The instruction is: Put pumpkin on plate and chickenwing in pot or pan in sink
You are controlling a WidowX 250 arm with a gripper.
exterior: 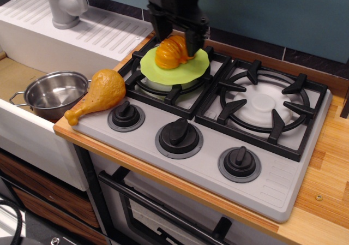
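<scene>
the claw (pixel 173 42) stands spread around the pumpkin (pixel 170 52) on the plate (pixel 175 66) — chickenwing (pixel 100 95) lies left, beside the pot (pixel 53 94).

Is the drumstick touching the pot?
Cannot tell. In the one camera view the drumstick lies on the stove's corner with its bone end overlapping the pot rim, but the pot sits lower in the sink, so no contact or gap shows plainly.

A toy kitchen: a gas stove (pixel 218 119) with knobs beside a white sink (pixel 32 92) and faucet (pixel 65 5).
</scene>
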